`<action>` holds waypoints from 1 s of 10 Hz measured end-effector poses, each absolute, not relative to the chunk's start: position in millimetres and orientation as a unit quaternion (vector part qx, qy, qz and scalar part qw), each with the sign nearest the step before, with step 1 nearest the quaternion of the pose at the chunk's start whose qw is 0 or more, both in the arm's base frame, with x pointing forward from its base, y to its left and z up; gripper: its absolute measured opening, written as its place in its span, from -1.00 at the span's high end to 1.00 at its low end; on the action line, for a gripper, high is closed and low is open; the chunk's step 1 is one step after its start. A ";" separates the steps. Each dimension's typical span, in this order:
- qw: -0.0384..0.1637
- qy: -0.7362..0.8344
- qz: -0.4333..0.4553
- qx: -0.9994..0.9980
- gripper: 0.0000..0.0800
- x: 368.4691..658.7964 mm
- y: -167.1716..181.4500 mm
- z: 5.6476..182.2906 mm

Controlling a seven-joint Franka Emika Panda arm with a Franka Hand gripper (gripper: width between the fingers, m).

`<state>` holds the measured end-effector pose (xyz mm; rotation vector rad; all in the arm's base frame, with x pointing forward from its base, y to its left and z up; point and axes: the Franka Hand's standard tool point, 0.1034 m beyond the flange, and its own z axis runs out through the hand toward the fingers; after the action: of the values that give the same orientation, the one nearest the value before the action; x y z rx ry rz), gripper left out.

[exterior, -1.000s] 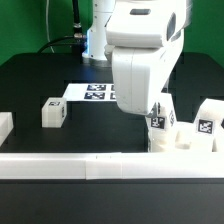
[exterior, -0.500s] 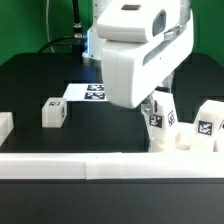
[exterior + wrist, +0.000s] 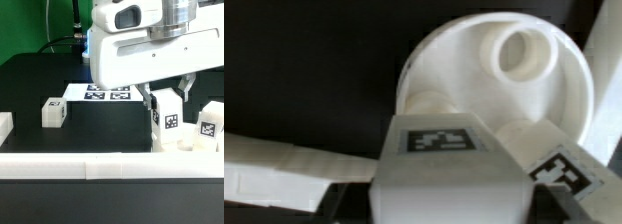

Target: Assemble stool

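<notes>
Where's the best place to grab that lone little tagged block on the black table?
Probably from straight above, closing the gripper, now shut on a second leg, across the lone leg at its flat opposite sides. It is blocky and lies on its side, apart on the table, so there is room on both sides.

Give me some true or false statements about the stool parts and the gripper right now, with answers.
1. The gripper holds a tagged leg at the seat. True.
2. The seat is a solid disc with no hole. False: it has a round hole.
3. A loose leg lies alone toward the exterior view's left. True.
4. The loose leg rests on the marker board. False: it lies off it, on the dark table.
</notes>
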<state>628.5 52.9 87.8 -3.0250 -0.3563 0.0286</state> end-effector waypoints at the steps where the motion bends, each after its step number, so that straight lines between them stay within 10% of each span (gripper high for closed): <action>1: 0.047 -0.092 0.009 -0.995 0.16 628.9 53.6 87.8; 10: 0.062 0.340 -0.010 -0.938 0.16 627.2 62.7 86.1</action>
<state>627.2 62.7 86.1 -2.8376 1.0266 -0.0304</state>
